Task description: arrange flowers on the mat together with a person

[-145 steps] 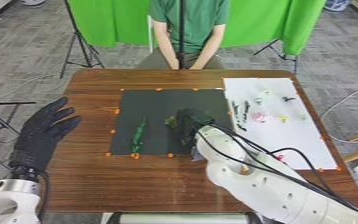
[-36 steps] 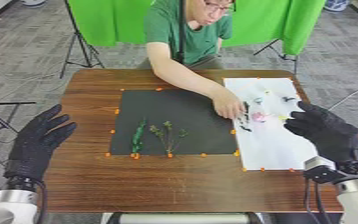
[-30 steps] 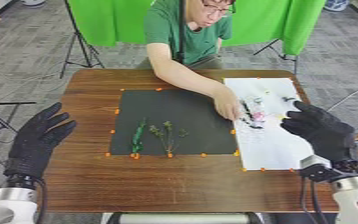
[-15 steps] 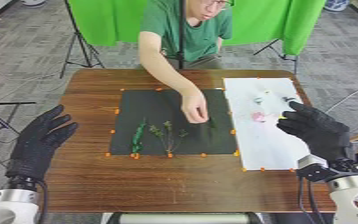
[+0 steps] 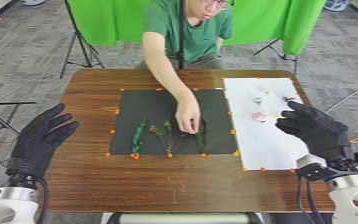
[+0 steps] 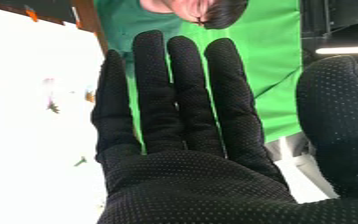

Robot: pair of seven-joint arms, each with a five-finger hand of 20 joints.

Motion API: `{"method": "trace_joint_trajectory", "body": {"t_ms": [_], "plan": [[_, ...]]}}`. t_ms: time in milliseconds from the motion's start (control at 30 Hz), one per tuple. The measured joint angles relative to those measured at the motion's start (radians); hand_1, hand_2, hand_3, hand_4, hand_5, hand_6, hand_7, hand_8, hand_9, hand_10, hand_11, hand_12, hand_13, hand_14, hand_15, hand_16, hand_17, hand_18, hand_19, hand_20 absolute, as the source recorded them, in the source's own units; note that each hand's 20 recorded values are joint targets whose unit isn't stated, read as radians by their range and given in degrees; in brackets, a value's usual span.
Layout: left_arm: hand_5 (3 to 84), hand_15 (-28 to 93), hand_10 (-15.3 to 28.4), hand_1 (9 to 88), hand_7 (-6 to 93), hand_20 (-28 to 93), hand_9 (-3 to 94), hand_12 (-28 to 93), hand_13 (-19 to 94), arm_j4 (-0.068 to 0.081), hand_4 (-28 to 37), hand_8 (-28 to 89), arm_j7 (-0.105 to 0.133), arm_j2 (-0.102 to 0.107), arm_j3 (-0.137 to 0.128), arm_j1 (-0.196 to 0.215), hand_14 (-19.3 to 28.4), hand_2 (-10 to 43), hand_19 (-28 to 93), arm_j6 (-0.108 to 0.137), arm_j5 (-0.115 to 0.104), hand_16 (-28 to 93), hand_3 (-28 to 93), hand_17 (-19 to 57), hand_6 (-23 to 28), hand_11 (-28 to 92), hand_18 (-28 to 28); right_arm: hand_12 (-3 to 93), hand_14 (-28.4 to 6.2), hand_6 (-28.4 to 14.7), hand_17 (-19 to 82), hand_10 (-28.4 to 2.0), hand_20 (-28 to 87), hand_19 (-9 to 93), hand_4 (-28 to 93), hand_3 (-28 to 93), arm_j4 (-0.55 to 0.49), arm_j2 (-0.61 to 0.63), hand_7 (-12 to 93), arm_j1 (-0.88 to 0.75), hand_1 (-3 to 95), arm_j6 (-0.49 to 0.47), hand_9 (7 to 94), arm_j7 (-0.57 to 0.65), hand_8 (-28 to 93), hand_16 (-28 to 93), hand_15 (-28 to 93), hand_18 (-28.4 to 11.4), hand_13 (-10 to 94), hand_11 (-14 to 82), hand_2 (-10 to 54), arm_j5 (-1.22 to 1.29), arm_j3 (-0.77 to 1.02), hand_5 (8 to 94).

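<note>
In the head view my left hand [image 5: 40, 142] is held open off the table's left side. My right hand [image 5: 316, 131] is open above the white sheet's right edge; in the right wrist view the right hand [image 6: 189, 175] has straight fingers. On the black mat [image 5: 144, 107] lie a green stem [image 5: 138, 136] and, to its right, a branched sprig [image 5: 167, 137]. A person's hand [image 5: 188, 119] is at the upper end of a dark green stem [image 5: 203, 136] right of the sprig. A pink flower [image 5: 258, 117] lies on the white sheet [image 5: 269, 155].
Other small flowers [image 5: 262, 96] lie on the white sheet's far part. Orange markers [image 5: 112, 131] line the mat's edges. The brown table [image 5: 158, 190] extends toward me. The person's forearm [image 5: 164, 75] reaches across the far edge.
The person's hand has moved from the white sheet to the mat, bringing a dark green stem there. My right hand, earlier over the mat, has moved right to the white sheet's side and is open.
</note>
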Motion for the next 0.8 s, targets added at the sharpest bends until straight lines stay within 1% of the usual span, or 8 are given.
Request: {"method": "trace_joint_trajectory", "body": {"t_ms": [267, 400, 533, 667, 733, 800], "plan": [[37.4, 40, 14.1, 28.6, 22.8, 9, 33.6, 16, 31, 0.0, -25.1, -10, 0.002, 0.005, 0.0, 0.001, 17.9, 1.1, 51, -0.002, 0.0, 0, 70, -3.3, 2.6, 30, 22.7, 25.6, -14.5, -4.1, 14, -16.1, 29, 53, -22, 89, 0.001, 0.0, 21, -0.001, 17.9, -0.003, 50.1, 0.0, -9, 23, 38, -22.4, 43, 22.0, 2.8, 0.0, 0.001, 52.1], [37.3, 40, 14.1, 28.6, 23.0, 9, 33.6, 16, 31, -0.002, -25.1, -10, 0.004, 0.004, -0.001, 0.011, 17.9, 1.1, 50, -0.001, -0.001, 0, 70, -3.3, 2.6, 30, 22.7, 25.6, -14.3, -4.1, 14, -16.1, 29, 53, -22, 89, 0.001, -0.001, 21, -0.002, 17.9, -0.005, 50.3, 0.003, -9, 23, 38, -22.4, 43, 22.0, 2.8, 0.0, 0.003, 52.1], [37.3, 40, 14.1, 28.5, 23.0, 9, 33.6, 16, 31, -0.002, -25.2, -10, 0.005, 0.004, -0.001, 0.012, 17.9, 1.0, 50, -0.001, -0.001, 0, 70, -3.3, 2.5, 30, 22.7, 25.6, -14.3, -4.1, 14, -16.0, 29, 53, -21, 89, 0.0, -0.003, 21, -0.003, 18.2, -0.003, 50.4, 0.003, -9, 23, 38, -22.4, 43, 22.1, 2.3, 0.0, 0.007, 52.2], [37.4, 40, 14.1, 28.7, 23.0, 9, 33.7, 16, 31, -0.003, -25.2, -10, 0.007, 0.002, -0.004, 0.015, 17.9, 1.1, 50, 0.001, -0.001, 0, 70, -3.3, 2.5, 30, 22.7, 25.6, -14.0, -4.0, 16, -15.9, 31, 57, -21, 89, 0.001, -0.005, 21, -0.001, 19.0, -0.01, 50.5, 0.009, -9, 23, 38, -22.1, 45, 22.1, 1.4, -0.003, 0.007, 51.7], [37.4, 40, 14.1, 28.7, 23.0, 9, 33.6, 16, 31, -0.005, -25.2, -10, 0.008, -0.002, -0.007, 0.02, 17.9, 1.0, 50, 0.002, -0.001, 0, 70, -3.3, 2.6, 30, 22.7, 25.7, -14.0, -4.0, 16, -15.6, 32, 58, -22, 89, 0.001, -0.005, 21, -0.001, 20.0, -0.016, 50.8, 0.009, -9, 23, 40, -22.0, 46, 22.4, -0.1, -0.01, 0.008, 51.6], [37.3, 40, 14.1, 28.7, 23.0, 9, 33.6, 16, 31, -0.005, -25.2, -10, 0.009, -0.003, -0.008, 0.022, 17.8, 1.1, 50, 0.002, -0.001, 0, 70, -3.3, 2.6, 30, 22.7, 25.7, -13.3, -3.6, 18, -15.0, 34, 60, -23, 88, 0.001, -0.002, 22, 0.0, 23.4, -0.017, 51.6, 0.005, -9, 23, 42, -21.4, 47, 23.6, -4.4, -0.016, 0.008, 51.2]]}}
